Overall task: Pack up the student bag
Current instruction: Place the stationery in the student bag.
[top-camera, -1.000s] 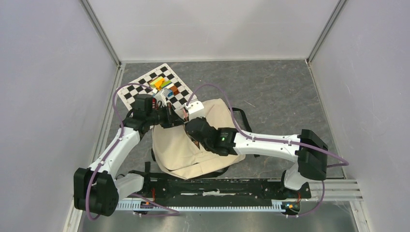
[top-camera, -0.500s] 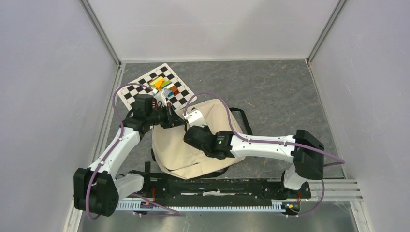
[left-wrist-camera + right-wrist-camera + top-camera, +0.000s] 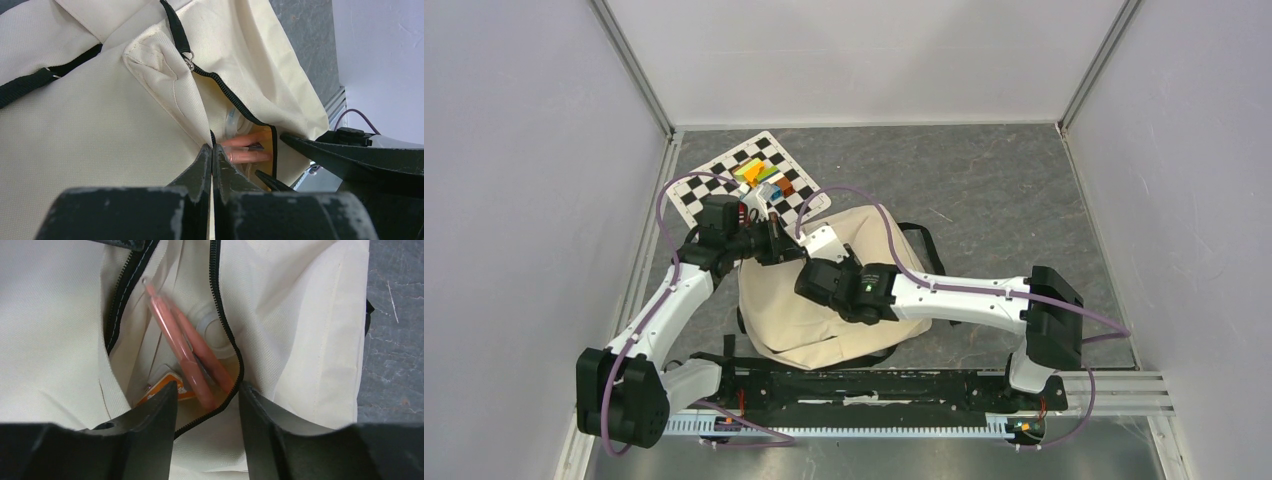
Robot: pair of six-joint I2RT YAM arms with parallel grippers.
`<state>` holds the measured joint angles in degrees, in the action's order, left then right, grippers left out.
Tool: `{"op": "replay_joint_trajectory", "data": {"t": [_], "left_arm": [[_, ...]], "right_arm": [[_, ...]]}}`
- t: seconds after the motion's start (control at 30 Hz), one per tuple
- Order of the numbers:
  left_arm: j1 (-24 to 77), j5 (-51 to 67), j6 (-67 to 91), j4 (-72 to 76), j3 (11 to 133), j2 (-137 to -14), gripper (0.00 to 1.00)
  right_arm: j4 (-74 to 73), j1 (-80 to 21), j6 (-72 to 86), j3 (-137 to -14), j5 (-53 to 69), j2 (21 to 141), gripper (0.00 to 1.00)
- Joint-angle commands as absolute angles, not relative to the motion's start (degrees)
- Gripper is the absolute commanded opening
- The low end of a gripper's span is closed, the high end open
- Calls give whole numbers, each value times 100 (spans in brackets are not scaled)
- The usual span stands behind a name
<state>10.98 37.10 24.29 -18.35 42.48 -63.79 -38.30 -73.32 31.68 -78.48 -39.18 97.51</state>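
The student bag (image 3: 799, 320), cream canvas with black zipper trim, lies in front of the arm bases with its mouth open. My left gripper (image 3: 786, 250) (image 3: 212, 150) is shut on the bag's zipper edge and holds it up. My right gripper (image 3: 809, 283) (image 3: 207, 397) hovers open just over the opening, nothing between its fingers. Inside the bag (image 3: 300, 315) lie two pink pens in a clear sleeve (image 3: 187, 352), blurred, over an orange packet (image 3: 165, 386) and a clear round lid (image 3: 215, 332). The pens (image 3: 245, 150) also show past the left fingertips.
A black and white checkerboard (image 3: 724, 185) with small coloured blocks (image 3: 764, 175) lies behind the bag at the left. A black bag strap (image 3: 924, 245) sticks out on the right. Grey walls close in both sides; the black base rail (image 3: 874, 395) runs along the near edge.
My right gripper has shifted toward the arm bases over the bag's mouth and opened, letting go of the pink pens, which now lie in the bag. The left arm has not moved.
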Motion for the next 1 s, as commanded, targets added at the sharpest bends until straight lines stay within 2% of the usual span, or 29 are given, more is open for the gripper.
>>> {"op": "replay_joint_trajectory", "data": {"t": [0.0,0.37,0.53,0.73,0.97], "left_arm": [[1028,3634,2188,-1468,4345,-6247,2],[1028,3613,2171,-1489,4325,-6224,2],[1028,3595,2162,-1503,4325,-6233,2],[1028,3573,2153,-1511,4333,-6263,2],[1028,3601,2145,-1520,4335,-6319,2]], "right_arm": [[-3926,-7339,3003,-8142,-3976,9697,56],[-3606,-7209,2321,-8480,-3679,9141,68],[-3565,-6828,2216,-8288,-3350,9182,60],[-3355,-6680,2092,-8150,-2799,9435,61],[-3096,-6556,1987,-8085,-2414,9623,51]]}}
